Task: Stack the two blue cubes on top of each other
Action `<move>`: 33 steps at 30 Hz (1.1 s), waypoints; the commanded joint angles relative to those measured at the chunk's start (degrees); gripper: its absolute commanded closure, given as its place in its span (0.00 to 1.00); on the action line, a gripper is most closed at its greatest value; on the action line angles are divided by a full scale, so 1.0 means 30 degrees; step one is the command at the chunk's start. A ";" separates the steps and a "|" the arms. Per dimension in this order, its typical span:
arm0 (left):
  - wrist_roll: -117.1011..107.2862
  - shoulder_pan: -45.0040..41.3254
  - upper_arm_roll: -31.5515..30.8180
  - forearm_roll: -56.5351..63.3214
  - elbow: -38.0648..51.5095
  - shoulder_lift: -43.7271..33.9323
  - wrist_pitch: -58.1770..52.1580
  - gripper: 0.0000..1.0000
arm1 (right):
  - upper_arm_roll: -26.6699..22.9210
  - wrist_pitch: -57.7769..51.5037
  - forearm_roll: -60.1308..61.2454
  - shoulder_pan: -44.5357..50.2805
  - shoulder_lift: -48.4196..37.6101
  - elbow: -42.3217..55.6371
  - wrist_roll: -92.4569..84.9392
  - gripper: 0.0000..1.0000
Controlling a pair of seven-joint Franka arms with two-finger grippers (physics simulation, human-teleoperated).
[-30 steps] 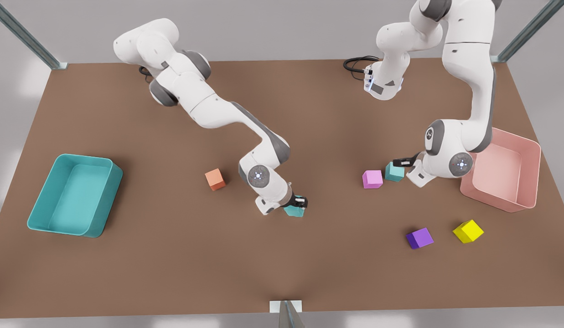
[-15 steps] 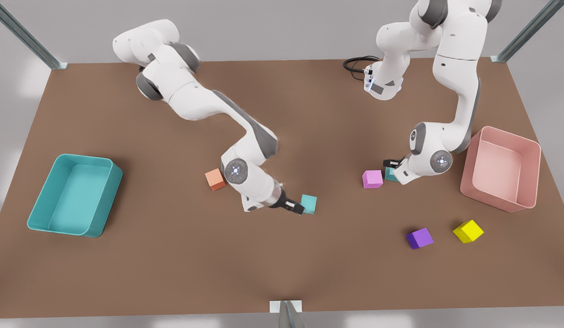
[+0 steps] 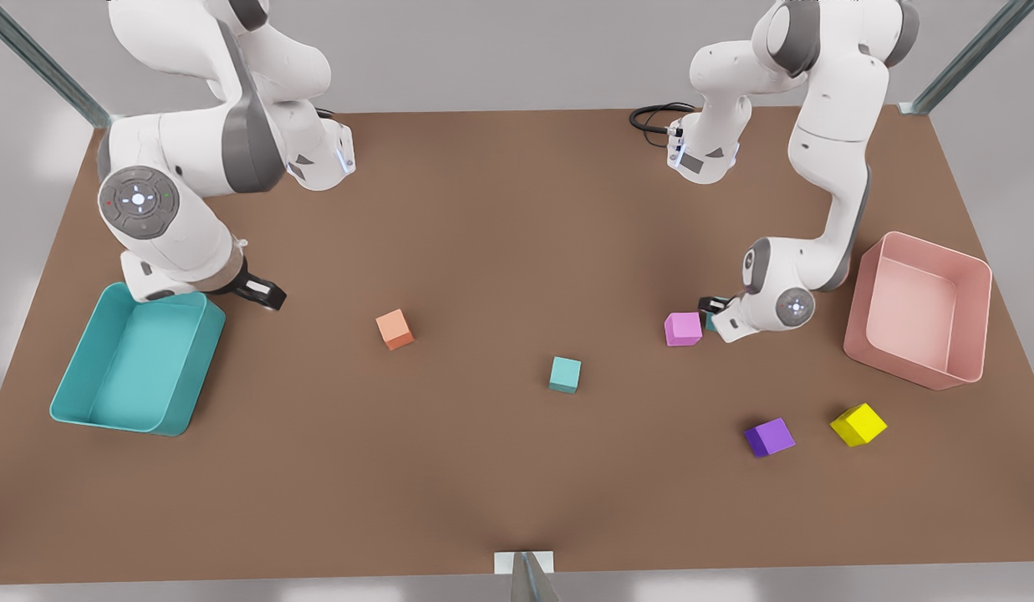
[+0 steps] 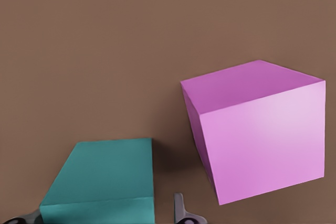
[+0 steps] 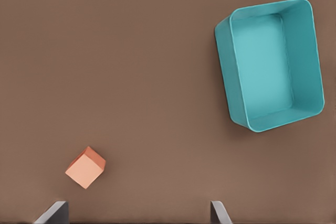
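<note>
One blue cube (image 3: pixel 565 374) stands alone mid-table, with nothing touching it. The other blue cube (image 4: pixel 105 177) sits right beside a pink cube (image 4: pixel 257 129), with a narrow gap between them. My left gripper (image 4: pixel 100 217) is low over this second cube, open, with a fingertip (image 4: pixel 180 211) on each side and a small gap left. In the front view that gripper (image 3: pixel 709 311) is at the right, hiding most of its cube beside the pink cube (image 3: pixel 683 329). My right gripper (image 3: pixel 266 294) hangs open and empty at the front view's left, above the table.
A large teal bin (image 3: pixel 191 368) lies at the front view's left, under the right arm, and a pink bin (image 3: pixel 976 276) at the right. An orange cube (image 3: pixel 394 329), a purple cube (image 3: pixel 769 436) and a yellow cube (image 3: pixel 858 423) are scattered on the brown table.
My right gripper let go of the middle blue cube and swung far to the front view's left, rising beside the teal bin. My left gripper lowered around the cube next to the pink one.
</note>
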 commanded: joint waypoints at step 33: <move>-1.7174 -1.0487 -0.0305 -0.0606 1.9539 0.8176 -0.7946 0.33 | -0.0213 -0.0866 0.0935 -0.0641 0.0610 -0.0123 -1.0136 0.00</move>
